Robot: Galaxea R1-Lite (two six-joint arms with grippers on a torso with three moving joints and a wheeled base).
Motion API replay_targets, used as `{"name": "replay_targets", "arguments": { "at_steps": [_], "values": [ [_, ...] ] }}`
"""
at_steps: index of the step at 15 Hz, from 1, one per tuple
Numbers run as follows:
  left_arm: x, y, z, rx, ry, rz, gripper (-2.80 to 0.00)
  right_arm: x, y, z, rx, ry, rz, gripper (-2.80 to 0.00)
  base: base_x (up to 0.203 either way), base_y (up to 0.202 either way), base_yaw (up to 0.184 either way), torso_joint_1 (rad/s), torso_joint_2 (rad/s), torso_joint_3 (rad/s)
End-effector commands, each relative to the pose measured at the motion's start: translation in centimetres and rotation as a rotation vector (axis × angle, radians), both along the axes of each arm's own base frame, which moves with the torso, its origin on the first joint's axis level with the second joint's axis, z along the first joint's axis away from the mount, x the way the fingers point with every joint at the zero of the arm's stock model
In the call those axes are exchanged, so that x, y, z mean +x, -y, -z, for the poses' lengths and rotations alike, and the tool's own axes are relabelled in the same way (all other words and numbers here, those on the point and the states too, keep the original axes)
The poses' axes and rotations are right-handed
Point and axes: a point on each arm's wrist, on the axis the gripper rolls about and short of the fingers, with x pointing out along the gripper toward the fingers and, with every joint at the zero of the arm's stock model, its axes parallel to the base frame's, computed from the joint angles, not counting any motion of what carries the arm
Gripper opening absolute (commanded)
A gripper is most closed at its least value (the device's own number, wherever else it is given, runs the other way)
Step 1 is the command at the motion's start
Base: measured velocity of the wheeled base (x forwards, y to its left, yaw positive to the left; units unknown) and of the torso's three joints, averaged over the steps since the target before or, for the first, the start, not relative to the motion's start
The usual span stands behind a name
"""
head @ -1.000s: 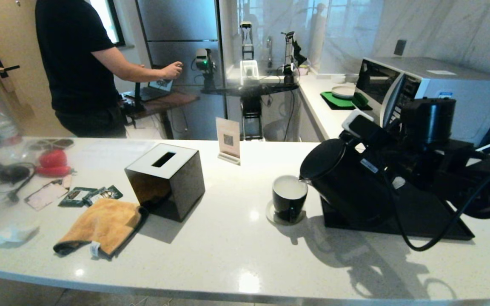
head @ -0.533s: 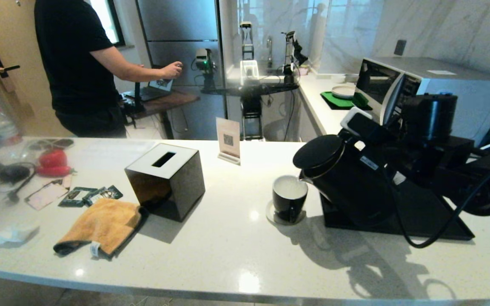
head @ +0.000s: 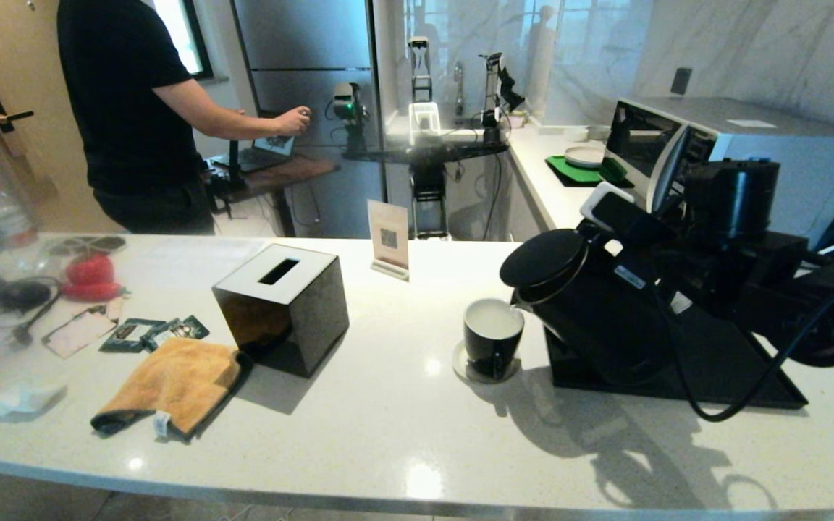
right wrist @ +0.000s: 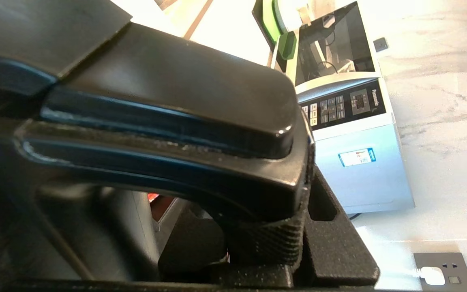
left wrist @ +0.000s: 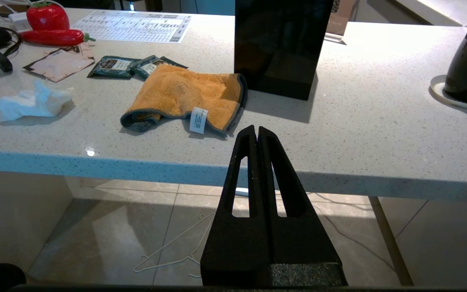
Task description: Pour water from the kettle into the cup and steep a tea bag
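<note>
White speckled countertop (head: 388,420) fills the foreground; behind it stand a microwave (head: 764,155) and a person in a black shirt (head: 135,108) at a side table, head cut off by the top edge.

Kettle (head: 591,311): tilted toward the cup (head: 493,336), spout tip just over the cup's near rim, round lid partly lifted at its front edge. Its lower body hides part of the black tray (head: 735,369) behind it. No stream is distinguishable at the spout.

Cup: upright on a small pale coaster (head: 460,365), just beside the tray. Its white interior looks pale and filled high, though the water's level cannot be fixed.

Right gripper (right wrist: 258,227): clamped around the kettle's loop handle, seen close in the right wrist view; in the head view the arm's black bulk and cable mask the grip itself.

Left gripper (left wrist: 257,136): fingers pressed together, holding nothing, parked above counter height, just in front of the counter edge; outside the head view.

Tea bag: not identifiable. Dark green packets (head: 153,333) lie beside an orange cloth (head: 178,383), left of the black tissue box (head: 283,307). Items at the far left edge are hazy.
</note>
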Motion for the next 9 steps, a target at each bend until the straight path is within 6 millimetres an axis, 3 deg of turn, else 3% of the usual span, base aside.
{"name": "replay_targets", "arguments": {
  "at_steps": [1,9],
  "values": [
    [0.01,0.0,0.0,-0.001,-0.001,-0.001,-2.8,-0.02,0.0,-0.07,-0.006,0.004,0.001,-2.8,0.0,0.0,0.0,0.0,0.0,0.0],
    [0.01,0.0,0.0,-0.001,-0.001,-0.001,-2.8,-0.09,-0.31,-0.03,-0.036,0.001,-0.012,-2.8,0.0,0.0,0.0,0.0,0.0,0.0]
  ]
}}
